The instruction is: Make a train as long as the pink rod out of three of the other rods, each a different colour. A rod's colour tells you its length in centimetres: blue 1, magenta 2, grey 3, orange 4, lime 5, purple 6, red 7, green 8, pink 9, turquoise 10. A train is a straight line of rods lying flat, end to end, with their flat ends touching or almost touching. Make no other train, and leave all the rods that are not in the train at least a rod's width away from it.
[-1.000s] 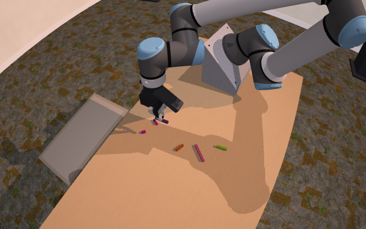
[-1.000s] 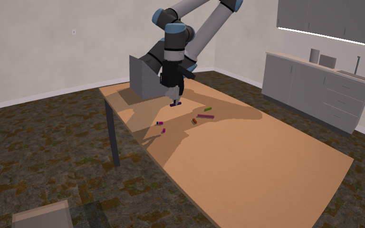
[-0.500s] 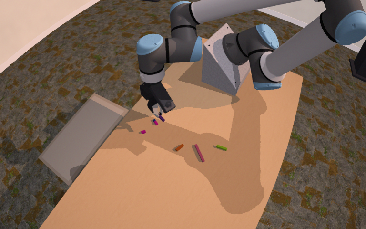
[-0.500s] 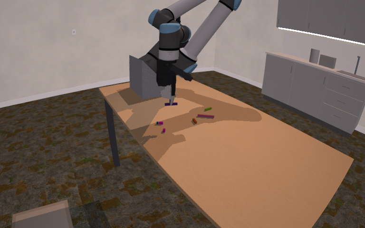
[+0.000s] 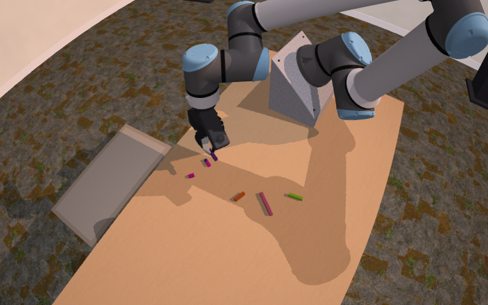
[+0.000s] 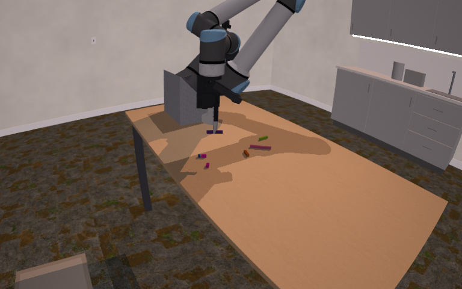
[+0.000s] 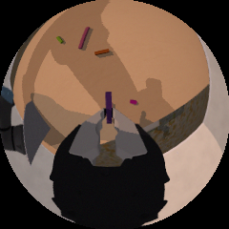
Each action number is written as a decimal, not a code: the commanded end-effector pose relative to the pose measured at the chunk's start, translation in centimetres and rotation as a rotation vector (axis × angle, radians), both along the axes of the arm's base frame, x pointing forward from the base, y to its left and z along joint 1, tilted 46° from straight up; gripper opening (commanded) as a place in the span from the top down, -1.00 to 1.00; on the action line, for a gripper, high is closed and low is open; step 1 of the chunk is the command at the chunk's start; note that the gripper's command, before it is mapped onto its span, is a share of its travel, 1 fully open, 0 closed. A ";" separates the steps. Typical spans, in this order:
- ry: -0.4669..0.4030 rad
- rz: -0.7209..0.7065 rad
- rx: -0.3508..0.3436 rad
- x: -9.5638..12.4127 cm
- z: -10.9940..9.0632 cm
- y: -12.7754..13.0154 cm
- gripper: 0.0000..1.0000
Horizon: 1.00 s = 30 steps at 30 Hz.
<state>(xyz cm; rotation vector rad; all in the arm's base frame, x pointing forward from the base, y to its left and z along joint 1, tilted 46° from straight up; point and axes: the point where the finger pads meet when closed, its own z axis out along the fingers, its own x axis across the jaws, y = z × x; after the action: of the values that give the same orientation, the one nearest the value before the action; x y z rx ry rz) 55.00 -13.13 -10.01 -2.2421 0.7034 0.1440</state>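
My gripper [image 5: 209,149] [image 6: 215,127] [image 7: 109,109] is shut on the purple rod [image 5: 213,156] [image 6: 216,132] [image 7: 109,104] and holds it level, low over the table's far left part. Just in front of it a blue rod [image 5: 204,160] [image 6: 199,156] and a magenta rod [image 5: 208,164] [image 6: 203,155] lie end to end. A second magenta rod [image 5: 190,175] [image 6: 207,165] [image 7: 134,101] lies apart near the left edge. The orange rod [image 5: 239,196] [image 6: 246,153] [image 7: 101,52], the pink rod [image 5: 265,203] [image 6: 260,147] [image 7: 84,37] and the lime rod [image 5: 295,196] [image 6: 262,138] [image 7: 60,40] lie apart further right.
The arm's grey wedge-shaped base [image 5: 291,93] [image 6: 177,99] stands at the table's far end. A flat grey tray [image 5: 107,180] [image 6: 50,272] lies on the floor beside the wooden table [image 5: 201,251] [image 6: 323,211]. The table's left edge is close to the gripper.
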 end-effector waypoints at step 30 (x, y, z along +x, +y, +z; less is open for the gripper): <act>0.002 -0.003 -0.001 0.7 -4.0 4.0 1.00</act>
<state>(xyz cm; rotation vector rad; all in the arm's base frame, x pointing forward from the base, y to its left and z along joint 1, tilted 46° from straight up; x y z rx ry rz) 55.40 -10.30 -12.74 -2.2412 0.7066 0.1463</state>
